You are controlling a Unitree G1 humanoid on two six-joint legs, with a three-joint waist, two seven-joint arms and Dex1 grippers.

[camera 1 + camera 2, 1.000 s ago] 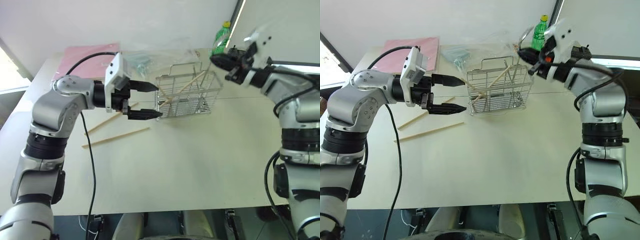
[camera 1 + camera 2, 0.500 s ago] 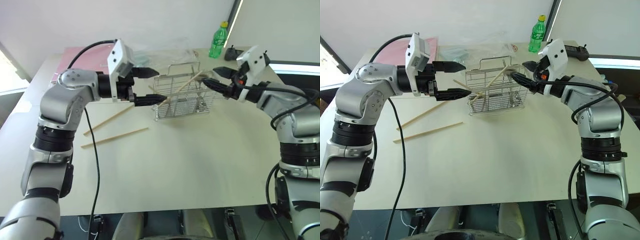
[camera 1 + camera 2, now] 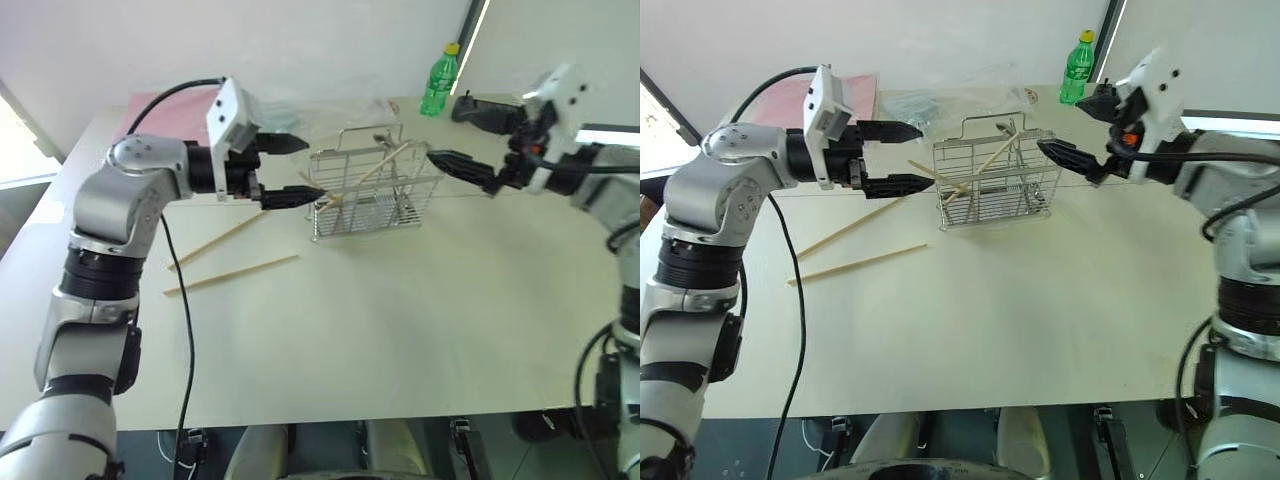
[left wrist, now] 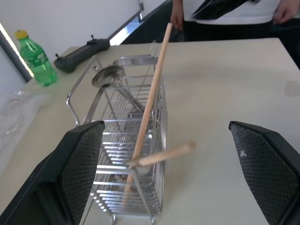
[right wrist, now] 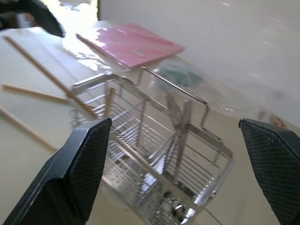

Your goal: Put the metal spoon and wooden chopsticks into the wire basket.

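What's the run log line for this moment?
left gripper: open, empty | right gripper: open, empty | wire basket: metal spoon, two wooden chopsticks inside | two chopsticks on table

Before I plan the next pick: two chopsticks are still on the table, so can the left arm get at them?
Probably yes. The two chopsticks lie bare on the table on the left arm's side, nothing over them. The left gripper is open beside the basket, above them.

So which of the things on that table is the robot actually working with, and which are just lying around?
Part of the job:
- wire basket
- metal spoon, standing in the basket
- wooden chopsticks: two in the basket, two on the table

Just lying about:
- green bottle
- pink folder
- clear plastic bag
- black device
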